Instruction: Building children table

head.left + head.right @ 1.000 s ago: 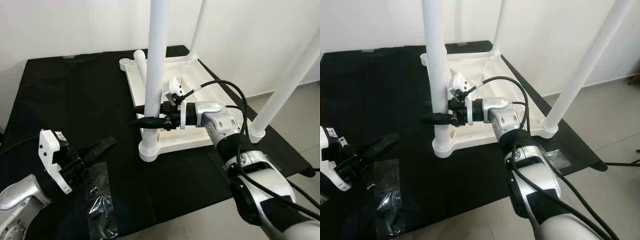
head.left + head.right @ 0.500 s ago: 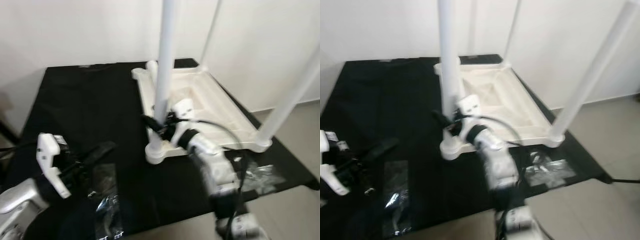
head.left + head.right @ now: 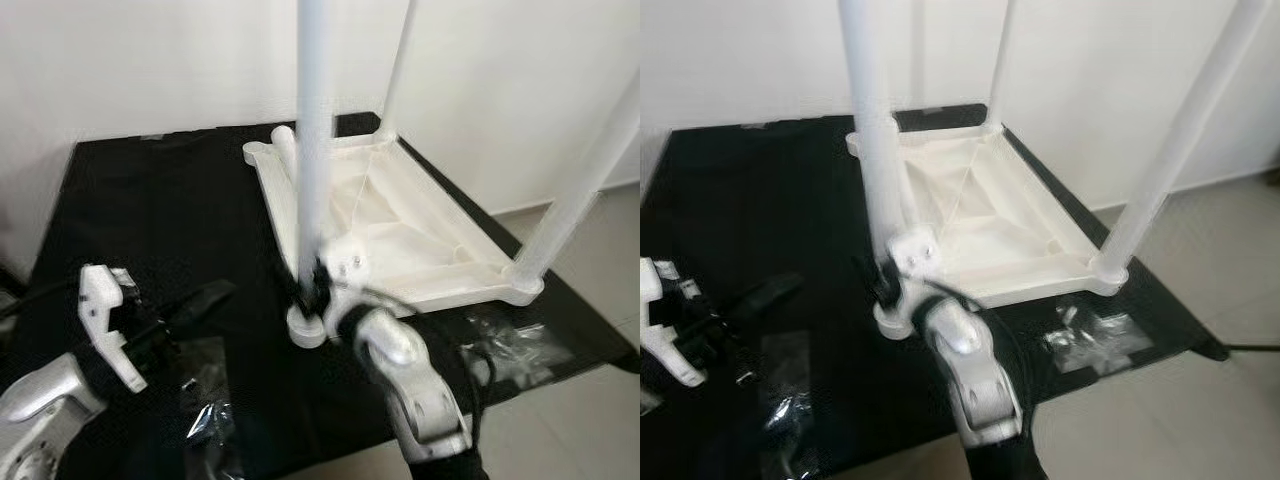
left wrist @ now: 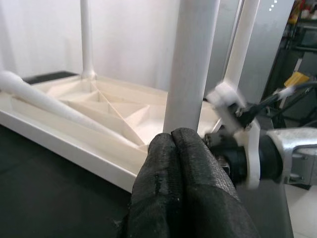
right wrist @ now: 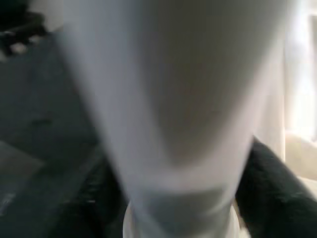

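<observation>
Upturned white plastic children's tabletop (image 3: 400,235) on black mat (image 3: 150,220): right gripper (image 3: 312,288) clenched round its near white tubular leg (image 3: 312,150), apparently to seat it; left gripper (image 3: 205,297) pinched together, empty, idle.

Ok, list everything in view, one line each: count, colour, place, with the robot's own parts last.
Table top: one, white, upside down on the black mat.
Upright legs: three, white, at the top's near-left, far and right corners.
Loose leg: one, white, lying across the top's underside.
Black mat: one, over a work table by the white wall.
Plastic bags: two, clear, on the mat's near edge.
Right gripper: black fingers around the near-left leg, low by its base.
Left gripper: black, above the mat at left, fingers together.
</observation>
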You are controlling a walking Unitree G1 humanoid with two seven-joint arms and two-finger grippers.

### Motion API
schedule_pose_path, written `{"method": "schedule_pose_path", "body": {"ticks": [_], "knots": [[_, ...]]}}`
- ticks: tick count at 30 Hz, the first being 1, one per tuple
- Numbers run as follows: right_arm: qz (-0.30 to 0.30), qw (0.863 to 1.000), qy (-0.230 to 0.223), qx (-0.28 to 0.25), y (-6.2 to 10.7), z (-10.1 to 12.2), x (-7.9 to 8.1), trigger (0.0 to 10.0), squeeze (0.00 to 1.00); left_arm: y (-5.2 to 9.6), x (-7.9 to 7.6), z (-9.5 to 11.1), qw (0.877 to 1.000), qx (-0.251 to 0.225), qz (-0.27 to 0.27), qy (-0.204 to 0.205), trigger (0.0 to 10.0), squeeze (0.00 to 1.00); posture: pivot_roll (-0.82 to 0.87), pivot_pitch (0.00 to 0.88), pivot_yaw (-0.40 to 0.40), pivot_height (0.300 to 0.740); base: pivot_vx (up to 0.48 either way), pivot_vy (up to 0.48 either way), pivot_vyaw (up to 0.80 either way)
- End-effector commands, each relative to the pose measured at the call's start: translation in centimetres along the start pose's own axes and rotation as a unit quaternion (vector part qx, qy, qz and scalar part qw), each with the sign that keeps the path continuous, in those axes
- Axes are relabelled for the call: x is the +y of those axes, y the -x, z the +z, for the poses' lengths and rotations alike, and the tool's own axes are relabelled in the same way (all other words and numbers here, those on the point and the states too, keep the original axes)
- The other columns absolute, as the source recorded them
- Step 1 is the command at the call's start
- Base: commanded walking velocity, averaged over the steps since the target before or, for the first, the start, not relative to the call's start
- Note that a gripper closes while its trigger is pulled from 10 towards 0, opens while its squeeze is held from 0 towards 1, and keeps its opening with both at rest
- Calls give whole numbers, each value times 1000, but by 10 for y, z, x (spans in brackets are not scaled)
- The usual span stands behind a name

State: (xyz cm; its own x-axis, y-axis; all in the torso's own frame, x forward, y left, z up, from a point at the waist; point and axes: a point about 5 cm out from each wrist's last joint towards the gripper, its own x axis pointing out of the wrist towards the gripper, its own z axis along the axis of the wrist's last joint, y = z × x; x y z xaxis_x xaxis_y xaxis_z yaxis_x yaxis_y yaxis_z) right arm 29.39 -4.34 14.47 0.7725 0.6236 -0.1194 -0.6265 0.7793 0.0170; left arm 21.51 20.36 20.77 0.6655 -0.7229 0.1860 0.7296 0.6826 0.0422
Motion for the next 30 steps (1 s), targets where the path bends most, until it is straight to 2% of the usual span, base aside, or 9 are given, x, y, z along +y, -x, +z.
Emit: {"method": "schedule_pose_path", "body": {"ticks": [1, 4, 5, 6, 19, 21, 24, 25, 30], "knots": [[67, 996, 8, -58, -4, 35, -1, 10000, 1000, 1, 1, -2, 1000, 8, -2, 0, 10000, 0, 64, 108, -53, 740, 0, 0, 0], [104, 992, 12, -67, -6, 45, -3, 10000, 1000, 1, 0, -2, 1000, 8, -1, 0, 10000, 0, 65, 107, -54, 740, 0, 0, 0], [155, 984, 40, -79, -7, 57, -4, 10000, 90, 1, 0, -2, 1000, 8, -1, 0, 10000, 0, 67, 109, -55, 740, 0, 0, 0], [191, 976, 62, -85, -8, 67, -6, 10000, 0, 1, 0, -2, 1000, 7, -2, 0, 10000, 0, 69, 111, -56, 740, 0, 0, 0], [294, 944, 139, -53, -30, 99, -56, 9608, 0, 2, -5, -1, 1000, 10, -5, 3, 10000, 0, 97, 120, -59, 740, 0, 0, 0], [307, 940, 136, -51, -30, 101, -61, 3804, 0, 2, -5, -1, 1000, 10, -4, 3, 10000, 0, 101, 120, -62, 740, 0, 0, 0], [316, 938, 133, -52, -30, 102, -62, 3804, 0, 2, -5, -2, 1000, 10, -4, 3, 10000, 0, 101, 120, -62, 740, 0, 0, 0], [326, 936, 123, -51, -29, 103, -65, 0, 0, 2, -5, -2, 1000, 10, -4, 3, 10000, 0, 104, 120, -66, 740, 0, 0, 0], [369, 923, 102, -38, -28, 96, -70, 0, 0, 1, -6, -2, 1000, 10, -4, 4, 10000, 0, 106, 116, -67, 740, 0, 0, 0]]}}
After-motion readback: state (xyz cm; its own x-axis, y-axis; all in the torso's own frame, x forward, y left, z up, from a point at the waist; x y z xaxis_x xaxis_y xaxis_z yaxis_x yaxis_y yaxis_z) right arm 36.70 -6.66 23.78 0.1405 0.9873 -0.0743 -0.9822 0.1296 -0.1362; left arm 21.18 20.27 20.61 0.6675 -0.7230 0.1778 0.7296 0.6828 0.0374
